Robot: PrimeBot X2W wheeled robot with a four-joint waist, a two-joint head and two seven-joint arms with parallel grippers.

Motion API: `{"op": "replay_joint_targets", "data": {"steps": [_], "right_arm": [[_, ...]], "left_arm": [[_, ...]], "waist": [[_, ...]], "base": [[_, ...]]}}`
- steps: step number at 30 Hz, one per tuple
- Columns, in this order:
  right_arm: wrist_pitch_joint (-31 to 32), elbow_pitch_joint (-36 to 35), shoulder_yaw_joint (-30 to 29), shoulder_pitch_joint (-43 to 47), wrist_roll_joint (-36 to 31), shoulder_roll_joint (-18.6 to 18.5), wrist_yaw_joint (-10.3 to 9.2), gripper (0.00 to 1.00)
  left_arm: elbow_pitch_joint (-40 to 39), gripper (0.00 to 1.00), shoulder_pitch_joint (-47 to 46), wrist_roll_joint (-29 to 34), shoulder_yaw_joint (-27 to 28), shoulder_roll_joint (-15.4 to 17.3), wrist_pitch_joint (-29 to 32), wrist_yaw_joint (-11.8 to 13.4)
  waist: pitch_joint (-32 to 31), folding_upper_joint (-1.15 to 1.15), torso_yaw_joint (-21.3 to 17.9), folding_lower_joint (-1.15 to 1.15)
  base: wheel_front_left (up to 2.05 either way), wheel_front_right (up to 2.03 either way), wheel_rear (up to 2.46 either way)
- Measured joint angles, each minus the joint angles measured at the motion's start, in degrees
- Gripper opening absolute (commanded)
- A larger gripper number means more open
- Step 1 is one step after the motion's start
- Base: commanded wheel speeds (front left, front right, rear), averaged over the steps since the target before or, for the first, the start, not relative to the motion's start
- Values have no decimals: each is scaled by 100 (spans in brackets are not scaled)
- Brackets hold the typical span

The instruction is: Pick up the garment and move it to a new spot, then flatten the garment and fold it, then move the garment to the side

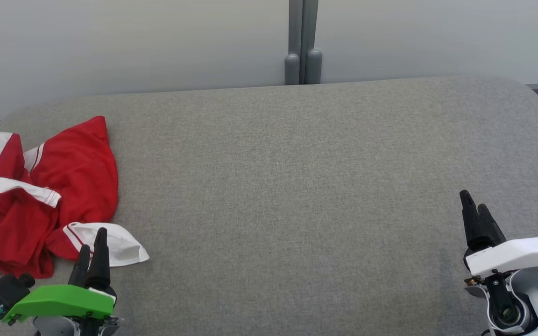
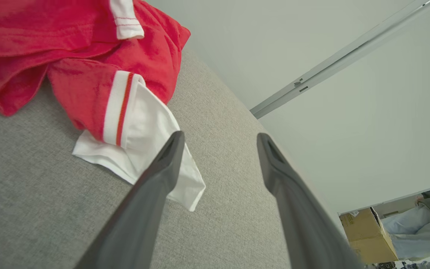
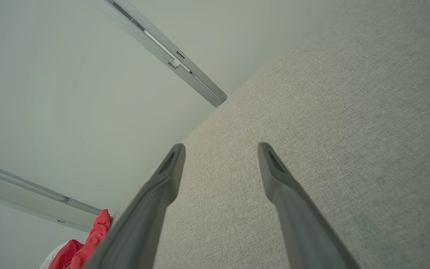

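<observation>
Garment point(image 1: 77, 172): red knit with white trim, crumpled in a heap at the left end of the tabletop point(image 1: 297, 186). Not yet lifted, so I read the task as at its first step.

Left pincer point(image 1: 93, 239): fingers apart, empty, just beside the heap's near corner. The tips point at a white flap point(image 2: 151, 149) that sticks out flat from the pile. Likely reason for the pose: the flap is the nearest loose, thin edge and the easiest to pinch. In the left wrist view one finger overlaps the flap; contact cannot be told.

Right pincer point(image 1: 473, 200): fingers apart, empty, over bare tabletop at the right end, well apart from the garment. Probably parked clear so the left arm can work alone, with the open middle available as the new spot.

Materials:
- Garment: soft, limp and matte, with deep rounded folds. A ribbed white cuff point(image 2: 116, 108) carries a thin red stripe. Judgement: it will drape and bunch if lifted by one corner.
- Tabletop: grey woven cover with a fine heathered weave and rounded corners; it looks padded. Some drag on the cloth is to be expected.
- Fingers: long, dark and tapered, hard-looking, with shallow recessed pads.

Behind: pale wall panels and a grey post point(image 1: 302, 42).
</observation>
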Motion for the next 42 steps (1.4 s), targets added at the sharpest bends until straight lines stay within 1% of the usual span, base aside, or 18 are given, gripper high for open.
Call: {"op": "replay_joint_targets", "data": {"steps": [3, 4, 8, 10, 25, 27, 37, 42], "right_arm": [[-48, -21, 36, 5, -227, -25, -4, 100], [-74, -33, 53, 8, -301, -31, -48, 100], [-147, -59, 109, 30, -605, -93, -53, 100], [-176, -73, 137, 33, -745, -148, -94, 100], [-457, -152, 303, 143, -1873, -276, -153, 100], [-500, -162, 334, 151, -2046, -314, -187, 100], [-700, -179, 388, 249, -2719, -346, -191, 100], [-791, -187, 355, 299, -2911, -339, -192, 100]], "left_arm": [[-5, 100, 0, 198, -10, -3, -56, 4], [-9, 100, 0, 296, -15, -4, -67, 4], [-16, 100, 0, 583, -49, -8, -143, 5], [-21, 100, 1, 750, -64, -12, -180, 15], [-37, 100, 3, 1918, -75, -18, -466, 23], [-37, 100, 4, 2096, -75, -18, -508, 22], [-63, 100, 16, 2814, -38, -20, -694, 22], [-62, 100, 25, 3164, -7, -31, -794, 21]], "waist": [[-6, 0, -1, 0], [-8, 0, -2, 0], [-12, 0, -3, 0], [-14, 0, -4, 0], [-44, 0, -6, 0], [-46, 0, -7, 0], [-37, 0, -22, 0], [-30, 0, -40, 0]], "base": [[0, 0, 0], [0, 0, 0], [0, 0, 0], [0, 0, 0], [0, 0, 0], [0, 0, 0], [0, 0, 0], [0, 0, 0]]}}
